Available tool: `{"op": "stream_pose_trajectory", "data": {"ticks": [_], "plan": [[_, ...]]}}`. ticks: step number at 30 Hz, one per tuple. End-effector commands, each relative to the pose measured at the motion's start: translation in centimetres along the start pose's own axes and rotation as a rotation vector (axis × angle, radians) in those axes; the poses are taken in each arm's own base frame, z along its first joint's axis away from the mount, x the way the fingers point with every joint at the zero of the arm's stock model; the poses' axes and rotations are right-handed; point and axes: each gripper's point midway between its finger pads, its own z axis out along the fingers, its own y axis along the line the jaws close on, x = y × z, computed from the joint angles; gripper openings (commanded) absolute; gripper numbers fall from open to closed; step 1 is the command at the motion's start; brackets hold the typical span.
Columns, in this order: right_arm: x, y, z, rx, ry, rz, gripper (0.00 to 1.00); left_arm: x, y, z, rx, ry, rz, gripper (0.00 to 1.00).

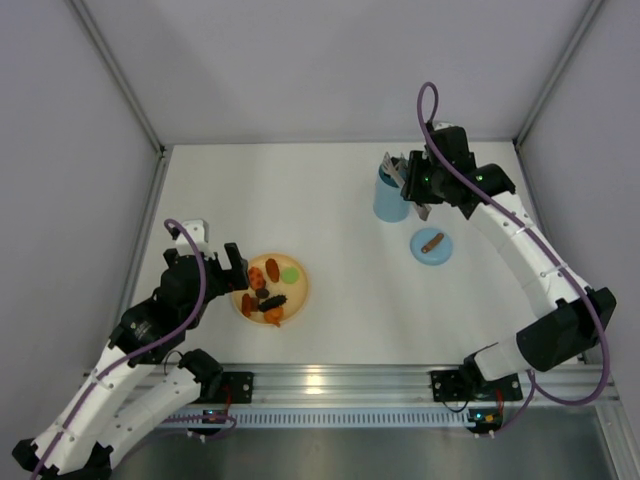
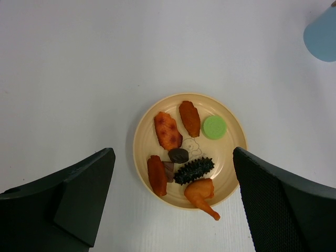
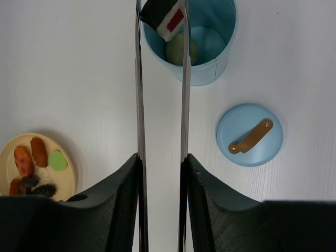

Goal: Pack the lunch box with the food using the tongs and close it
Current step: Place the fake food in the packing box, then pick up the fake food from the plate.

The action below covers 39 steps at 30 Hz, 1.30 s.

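Two arms work over the table [image 1: 330, 200], and the step in hand looks like a drop into the box [image 3: 212, 71], which stands open and upright at the far right. The left gripper [image 1: 232, 268] hangs spread and empty above the plate [image 2: 143, 137], well apart from the box, with several bits of food [image 2: 167, 130] left on it. The lid [image 3: 250, 135] lies flat on the table just beside the box, handle up, so closing is not yet begun. The right gripper [image 3: 161, 173] is clenched on the tongs [image 3: 139, 105], pressing their two arms nearly parallel. Their tips pinch a white, black and red piece [image 3: 164, 18] above the box's mouth, toward the rim on the plate's side rather than over the middle. A pale green lump [image 3: 181, 50] already sits on the box's floor. The next move, I judge, calls for a small shift toward the centre, then a gentle easing of the squeeze so the tongs spring apart and the piece falls inside, clear of the rim. After that comes the plate's remaining food, then the lid.
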Motion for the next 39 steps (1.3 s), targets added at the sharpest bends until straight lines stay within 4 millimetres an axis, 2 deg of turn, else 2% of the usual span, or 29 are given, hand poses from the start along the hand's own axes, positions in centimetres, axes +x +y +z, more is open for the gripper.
{"op": "stream_pose_trajectory", "data": {"ticks": [1, 12, 19, 23, 28, 29, 30, 32, 35, 37, 38, 39], "plan": [[-2.6, 0.4, -1.3, -0.037, -0.086, 0.001, 0.3, -0.7, -0.1, 0.0, -0.003, -0.031, -0.02, 0.99], [-2.4, -0.9, -1.7, 0.023, -0.092, 0.002, 0.5, -0.8, -0.1, 0.0, -0.001, -0.031, -0.022, 0.99], [-3.1, -0.9, -3.2, 0.016, -0.115, -0.002, 0.53, -0.7, -0.2, 0.0, 0.001, -0.029, -0.02, 0.99], [-3.0, 0.2, -4.8, -0.033, -0.13, -0.013, 0.53, -0.7, -0.1, 0.0, -0.001, -0.031, -0.022, 0.99], [-1.4, 3.6, -7.0, -0.129, -0.128, -0.059, 0.52, -0.7, -0.1, 0.0, -0.003, -0.03, -0.021, 0.99], [-0.9, 4.4, -7.3, -0.151, -0.127, -0.063, 0.52, -0.7, -0.1, 0.0, -0.004, -0.028, -0.019, 0.99], [-0.1, 6.3, -7.9, -0.194, -0.129, -0.09, 0.52, -0.6, -0.1, 0.0, -0.006, -0.028, -0.02, 0.99], [1.7, 7.9, -7.9, -0.216, -0.107, -0.112, 0.52, -0.7, -0.1, 0.0, -0.005, -0.029, -0.018, 0.99], [5.6, 12.4, -8.2, -0.311, -0.055, -0.176, 0.51, -0.6, 0.0, 0.1, -0.008, -0.028, -0.02, 0.99], [7.7, 14.1, -7.6, -0.342, -0.021, -0.195, 0.51, -0.7, 0.0, 0.1, -0.01, -0.03, -0.021, 0.99], [9.2, 15.5, -7.9, -0.374, -0.004, -0.222, 0.51, -0.6, 0.0, 0.0, -0.011, -0.029, -0.02, 0.99], [10.5, 16.1, -7.3, -0.377, 0.013, -0.239, 0.51, -0.7, 0.1, 0.1, -0.013, -0.03, -0.022, 0.99]]}}
